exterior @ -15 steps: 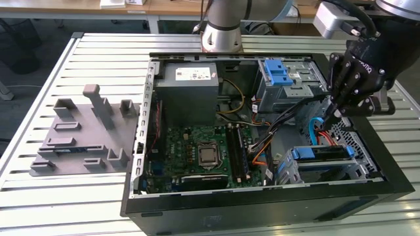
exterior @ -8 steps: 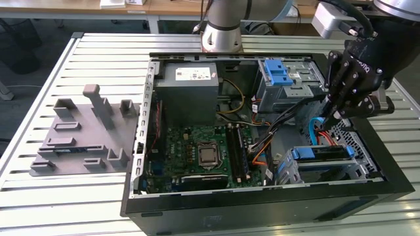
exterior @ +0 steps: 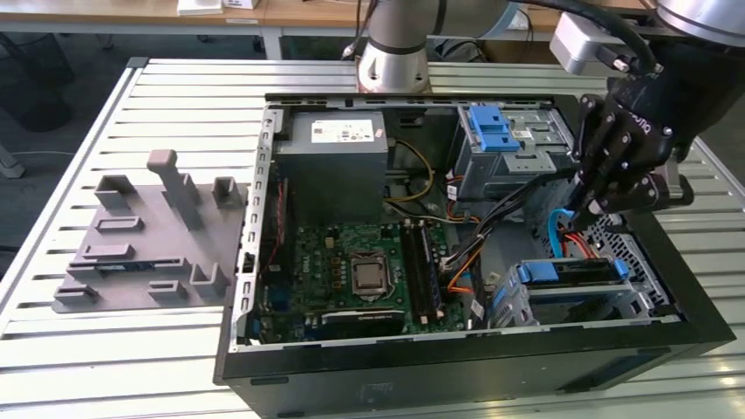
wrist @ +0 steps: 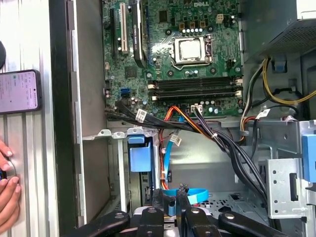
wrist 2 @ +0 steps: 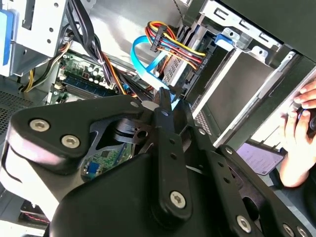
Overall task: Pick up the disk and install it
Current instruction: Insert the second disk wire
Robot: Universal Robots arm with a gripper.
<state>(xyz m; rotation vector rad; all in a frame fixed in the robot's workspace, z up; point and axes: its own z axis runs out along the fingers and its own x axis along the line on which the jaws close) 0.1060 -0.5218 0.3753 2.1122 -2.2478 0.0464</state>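
The disk (exterior: pixel 570 272), silver with a blue plastic bracket, sits in the metal bay at the front corner of the open computer case, on the exterior view's right. Its blue bracket (wrist: pixel 139 158) shows inside that bay in the first wrist view, and a bit of the blue bracket (wrist 2: pixel 224 40) shows in the second wrist view. My black gripper (exterior: pixel 596 208) hangs just above and behind the bay, apart from the disk. Its fingers (wrist: pixel 183 191) stand close together, shut, holding no disk. A light blue flat cable (wrist 2: pixel 145 59) loops right at the fingertips.
The case (exterior: pixel 466 367) lies open on a slatted metal table (exterior: pixel 174 96). Inside are the motherboard (exterior: pixel 361 271), a grey power-supply box (exterior: pixel 338 144), a drive cage with blue latch (exterior: pixel 501 131) and loose cable bundles (wrist: pixel 217 138). A grey fixture (exterior: pixel 152 236) lies beside the case. A hand (wrist: pixel 7 185) and a phone (wrist: pixel 19 91) rest nearby.
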